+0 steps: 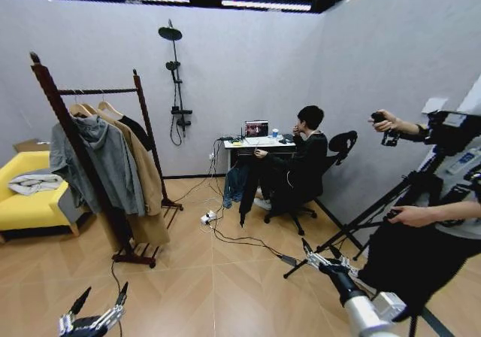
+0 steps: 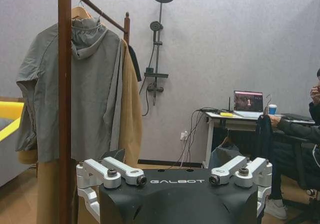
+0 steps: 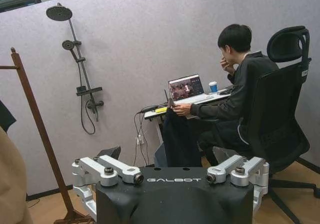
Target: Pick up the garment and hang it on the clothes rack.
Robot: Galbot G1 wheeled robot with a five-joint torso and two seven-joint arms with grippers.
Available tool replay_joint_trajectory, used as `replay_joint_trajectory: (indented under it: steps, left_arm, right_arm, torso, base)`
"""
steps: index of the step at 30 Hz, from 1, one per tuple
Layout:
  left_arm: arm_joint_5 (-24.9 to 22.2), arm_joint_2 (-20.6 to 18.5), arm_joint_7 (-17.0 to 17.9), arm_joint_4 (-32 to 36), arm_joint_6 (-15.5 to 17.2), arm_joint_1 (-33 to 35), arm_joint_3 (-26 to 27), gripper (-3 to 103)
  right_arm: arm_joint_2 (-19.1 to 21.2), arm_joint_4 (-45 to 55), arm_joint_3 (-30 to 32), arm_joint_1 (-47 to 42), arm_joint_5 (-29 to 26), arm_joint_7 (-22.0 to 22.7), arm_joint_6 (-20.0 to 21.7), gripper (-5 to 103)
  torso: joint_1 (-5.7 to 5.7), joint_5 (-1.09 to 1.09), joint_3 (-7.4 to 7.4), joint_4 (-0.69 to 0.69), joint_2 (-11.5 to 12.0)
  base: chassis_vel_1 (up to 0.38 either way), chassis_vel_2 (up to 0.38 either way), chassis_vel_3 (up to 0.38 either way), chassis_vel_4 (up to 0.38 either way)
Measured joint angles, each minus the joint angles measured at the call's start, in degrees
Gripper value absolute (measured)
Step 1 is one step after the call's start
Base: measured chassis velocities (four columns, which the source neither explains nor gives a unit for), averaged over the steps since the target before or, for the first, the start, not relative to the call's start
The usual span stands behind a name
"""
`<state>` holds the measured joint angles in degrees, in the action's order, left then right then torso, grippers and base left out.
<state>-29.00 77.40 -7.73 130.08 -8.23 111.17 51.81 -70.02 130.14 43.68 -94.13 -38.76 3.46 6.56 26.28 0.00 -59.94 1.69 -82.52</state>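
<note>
Both arms sit low in front of me; the left end effector [image 1: 98, 305] has its fingers spread wide and holds nothing; the right end effector [image 1: 322, 256] is likewise open and empty. The garment [image 1: 250, 189] hangs as a dark drape off the front edge of the surface [image 1: 263, 143], well ahead of both end effectors and nearer the right one's line; a seated person [image 1: 304, 164] has a hand [image 1: 260, 154] at its top, though I cannot tell whether that hand is holding it. The clothes rack [image 1: 51, 92] stands ahead of the left end effector, much closer to it than the garment is.

My worries, as I judge them: cables [image 1: 225, 235] trail across the floor between the end effectors and the garment, so the base could snag one on the way in; a tripod leg [image 1: 353, 228] angles down just beside the right end effector, and a swing outward could strike it; reaching at the surface risks brushing the person, or closing on the teal-blue garment [image 1: 234, 183] just beside the black one; soft cloth may slip from a thin pinch; the rod is crowded by a grey hoodie [image 1: 105, 164] and a tan coat [image 1: 146, 175], so hanging may knock those loose.
</note>
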Motion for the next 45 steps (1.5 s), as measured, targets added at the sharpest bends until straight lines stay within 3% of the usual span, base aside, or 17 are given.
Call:
replay_joint_trajectory:
  steps: [25,45]
  left_arm:
    - [0.0,0.0,0.0,0.0,0.0,0.0,0.0,100]
    - [0.0,0.0,0.0,0.0,0.0,0.0,0.0,100]
  right_arm:
    - [-1.2,1.1,0.0,-0.2,0.6,-0.3,-0.9,100]
    - [-0.5,0.4,-0.2,0.3,0.7,-0.7,-1.7,100]
  torso:
    - [-0.02,0.01,0.01,0.01,0.0]
    - [-0.01,0.0,0.0,0.0,0.0]
  base:
    - [-0.006,0.007,0.007,-0.009]
    - [-0.227,0.229,0.234,-0.231]
